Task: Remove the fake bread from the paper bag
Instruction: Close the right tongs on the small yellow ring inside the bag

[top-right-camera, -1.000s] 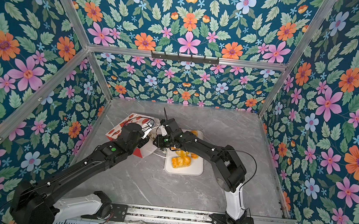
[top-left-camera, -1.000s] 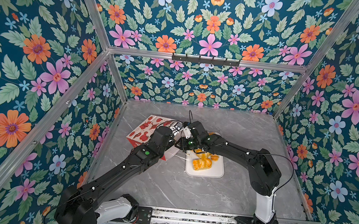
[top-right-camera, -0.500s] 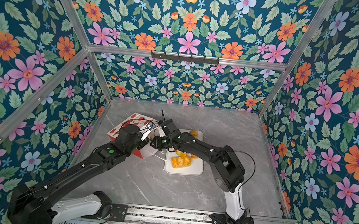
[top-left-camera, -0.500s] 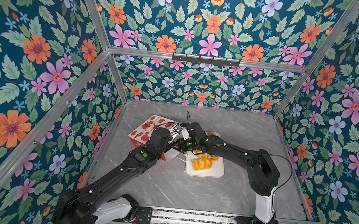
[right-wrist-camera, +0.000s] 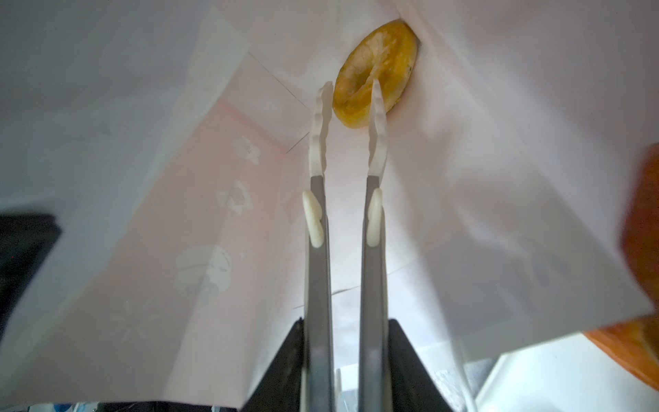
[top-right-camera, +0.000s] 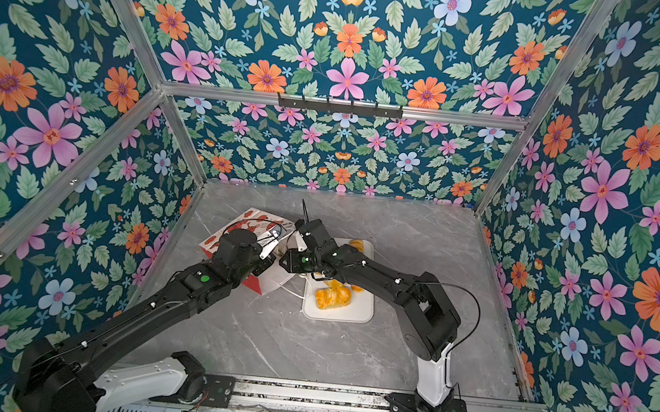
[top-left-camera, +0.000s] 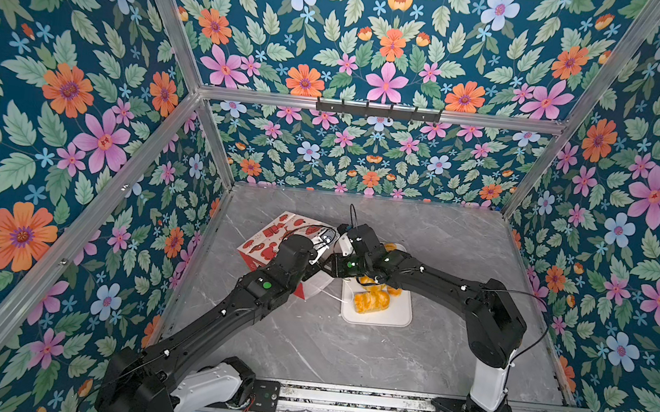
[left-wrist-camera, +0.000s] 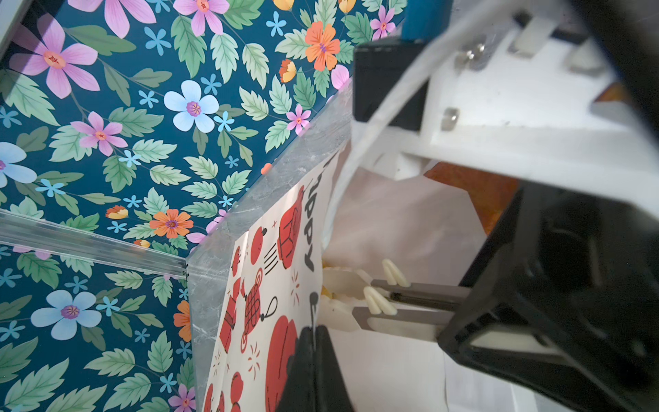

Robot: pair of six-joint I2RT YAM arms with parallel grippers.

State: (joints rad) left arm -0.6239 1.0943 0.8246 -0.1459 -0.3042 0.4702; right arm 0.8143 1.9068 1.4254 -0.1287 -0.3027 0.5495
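The paper bag [top-left-camera: 275, 237] [top-right-camera: 234, 230] lies on its side at the left of the table, mouth towards the middle. My left gripper [left-wrist-camera: 313, 331] is shut on the edge of the bag's mouth and holds it up. My right gripper [right-wrist-camera: 351, 89] reaches deep inside the white interior, open a little. Its long fingers [right-wrist-camera: 319, 142] have white tips, which straddle one side of a golden ring of fake bread [right-wrist-camera: 383, 46] at the bag's bottom. In both top views those fingertips are hidden by the bag. More fake bread [top-left-camera: 370, 301] [top-right-camera: 333, 297] lies outside on a white tray [top-left-camera: 400, 319].
The white tray [top-right-camera: 363, 315] sits just right of the bag's mouth, under my right forearm. A white cord handle [top-left-camera: 331, 295] trails from the bag towards the tray. Flowered walls close in the grey marble table [top-left-camera: 305, 346] on three sides.
My right gripper's fingers have parted a little inside the bag, and its wrist has edged slightly away from the bag. The left gripper has kept its hold on the bag's edge.
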